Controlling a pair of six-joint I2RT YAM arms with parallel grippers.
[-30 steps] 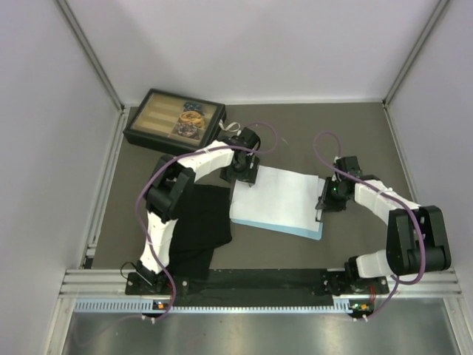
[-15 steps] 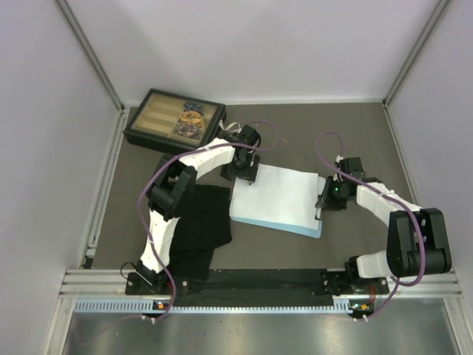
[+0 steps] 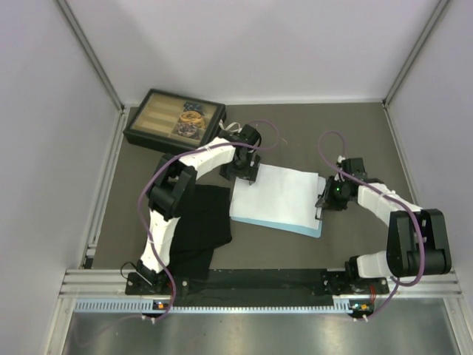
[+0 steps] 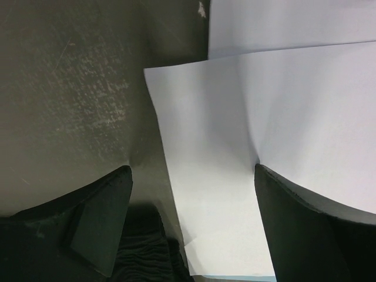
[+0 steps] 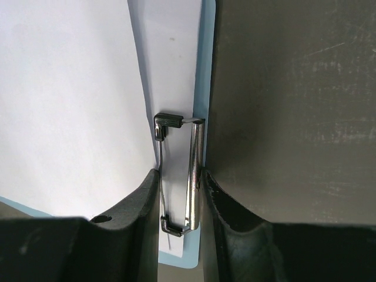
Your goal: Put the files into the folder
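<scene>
The files (image 3: 275,194), white sheets, lie stacked on the light-blue folder (image 3: 288,228) mid-table. In the left wrist view the top sheet (image 4: 235,153) sits askew over another one (image 4: 282,23), and a sliver of folder (image 4: 235,278) shows below. My left gripper (image 3: 247,177) hovers open over the stack's far-left corner, the paper's edge between its spread fingers (image 4: 100,217). My right gripper (image 3: 324,201) is at the folder's right short edge, shut on the silver metal clip (image 5: 194,158). White paper (image 5: 70,106) reaches under the clip, with the blue board (image 5: 206,59) beside it.
A dark compartment box (image 3: 174,122) stands at the back left. A black cloth (image 3: 199,222) lies against the folder's left side and shows under my left gripper (image 4: 144,247). Walls enclose the table on three sides. A metal rail (image 3: 259,281) runs along the near edge.
My left gripper's fingers have spread a little wider and it has shifted slightly along the paper's corner. The right gripper has stayed on the clip.
</scene>
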